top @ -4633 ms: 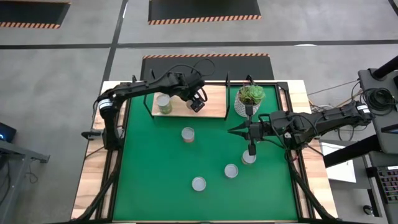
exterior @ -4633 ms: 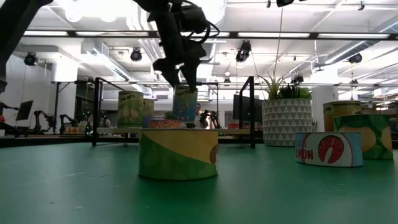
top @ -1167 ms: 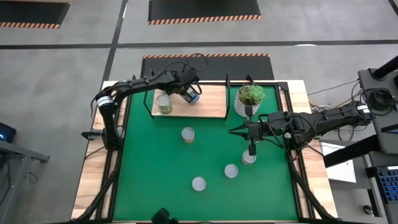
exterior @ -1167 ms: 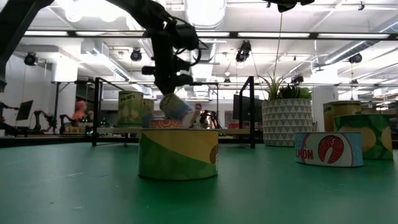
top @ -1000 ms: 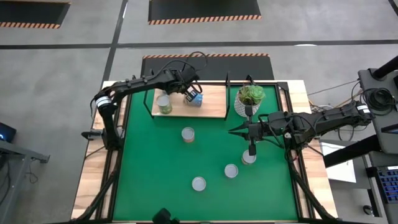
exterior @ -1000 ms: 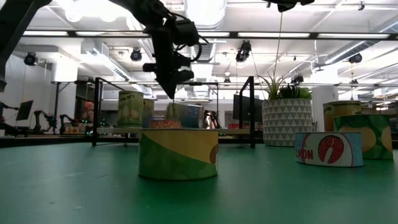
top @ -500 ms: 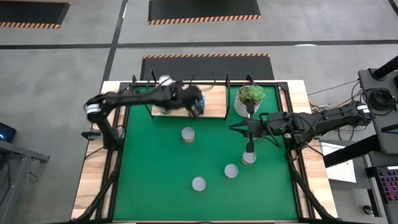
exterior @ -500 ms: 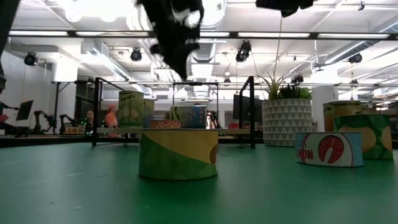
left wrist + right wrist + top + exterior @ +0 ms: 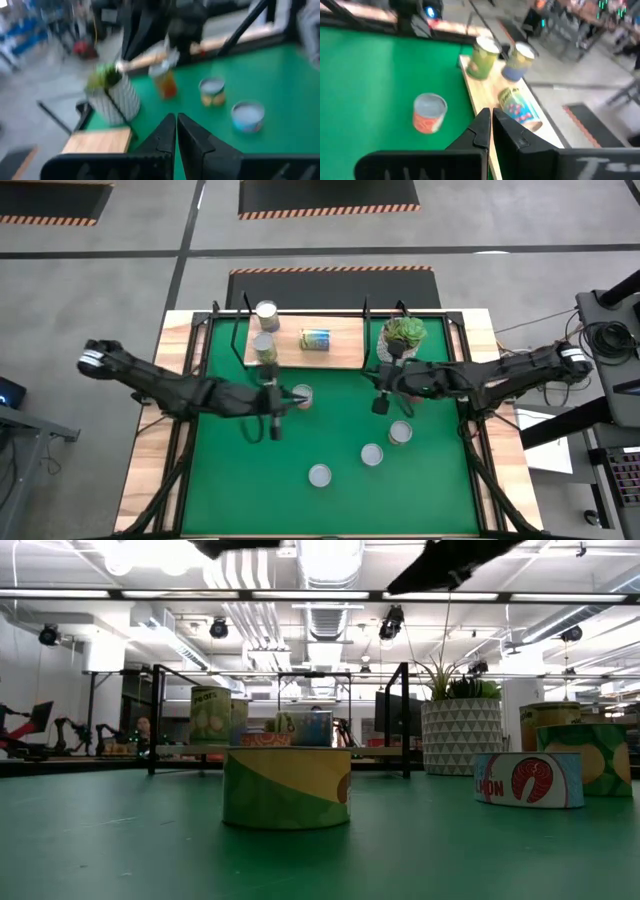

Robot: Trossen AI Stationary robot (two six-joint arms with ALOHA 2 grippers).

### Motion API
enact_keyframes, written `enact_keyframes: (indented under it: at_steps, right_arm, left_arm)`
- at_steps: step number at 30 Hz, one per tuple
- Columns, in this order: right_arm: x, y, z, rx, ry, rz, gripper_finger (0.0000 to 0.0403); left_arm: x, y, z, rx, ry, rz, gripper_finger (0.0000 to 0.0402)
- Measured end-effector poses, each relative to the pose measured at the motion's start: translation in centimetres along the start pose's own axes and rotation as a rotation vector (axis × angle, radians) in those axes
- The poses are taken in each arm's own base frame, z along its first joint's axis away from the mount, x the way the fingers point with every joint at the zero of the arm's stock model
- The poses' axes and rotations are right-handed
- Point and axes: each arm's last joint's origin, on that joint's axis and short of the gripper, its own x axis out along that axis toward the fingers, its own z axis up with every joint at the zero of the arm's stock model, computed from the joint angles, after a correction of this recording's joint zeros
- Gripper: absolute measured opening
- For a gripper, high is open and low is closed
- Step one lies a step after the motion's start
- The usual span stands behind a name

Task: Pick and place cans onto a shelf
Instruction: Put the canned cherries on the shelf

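Observation:
The shelf (image 9: 335,352) stands at the mat's far edge. One can (image 9: 265,348) stands upright on it, and another (image 9: 315,338) lies on its side there. A third can (image 9: 267,311) stands at the shelf's far left corner. Several more cans stand on the green mat: one (image 9: 301,395) near the shelf and others (image 9: 400,433) (image 9: 372,454) (image 9: 320,475) nearer the front. My left gripper (image 9: 292,398) hovers shut beside the mat can near the shelf. My right gripper (image 9: 372,378) hovers shut over the mat, near the plant pot. Neither holds anything.
A white pot with a green plant (image 9: 403,335) stands at the shelf's right end, close to my right gripper. Black frame bars (image 9: 187,430) run along the mat's left and right sides. The mat's near left part (image 9: 240,490) is bare.
The can that hung tilted at my left gripper now lies on its side on the shelf. My left gripper has swung fast away from the shelf toward the table's near edge and tipped up from pointing down to nearly level. My right gripper has shifted slightly toward the table's left.

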Motion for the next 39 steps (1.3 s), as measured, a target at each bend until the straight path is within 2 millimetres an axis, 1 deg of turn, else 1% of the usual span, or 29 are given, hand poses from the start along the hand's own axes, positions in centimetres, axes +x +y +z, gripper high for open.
enact_keyframes:
  at_steps: [2,5,9,11,16,19,22,26,33,36,39]
  right_arm:
    - [1.4,-0.3,0.8,-0.018,0.069,-0.017,0.0009]
    - [3.8,-1.4,2.3,-0.041,0.204,-0.023,0.0009]
    - [7.8,-3.9,4.6,-0.013,0.342,0.067,0.0009]
    - [9.9,-5.3,5.5,-0.018,0.382,0.067,0.0009]
    - [14.5,-8.6,6.4,-0.053,0.462,0.023,0.0013]
    - [16.5,-10.2,6.4,-0.017,0.478,0.078,0.003]
    - [18.3,-11.3,6.2,0.023,0.478,0.138,0.0064]
    - [20.3,-11.9,6.0,-0.008,0.471,0.16,0.013]
    - [23.5,-11.3,4.6,-0.098,0.502,0.193,0.0262]
    - [24.4,-11.1,3.5,-0.127,0.544,0.213,0.0311]
    - [24.9,-10.9,2.8,-0.132,0.573,0.223,0.0349]
  left_arm:
    - [-1.3,0.2,-0.6,-0.018,-0.08,0.0,0.0]
    - [-2.7,0.9,-1.6,-0.055,-0.156,0.024,0.0]
    - [-4.5,1.8,-2.5,-0.088,-0.217,0.066,0.0]
    - [-5.1,2.1,-2.9,-0.096,-0.235,0.073,0.0]
    - [-6.3,2.7,-3.3,-0.137,-0.284,0.086,0.0]
    - [-6.6,2.8,-3.4,-0.161,-0.287,0.083,0.0]
    - [-6.8,2.9,-3.4,-0.182,-0.293,0.08,0.0]
    - [-6.7,2.8,-3.7,-0.184,-0.272,0.074,0.0]
    - [-6.5,2.7,-3.9,-0.215,-0.249,0.065,0.0]
    - [-6.5,2.6,-4.1,-0.207,-0.229,0.062,0.0]
    - [-6.4,2.6,-4.1,-0.199,-0.226,0.063,0.0]
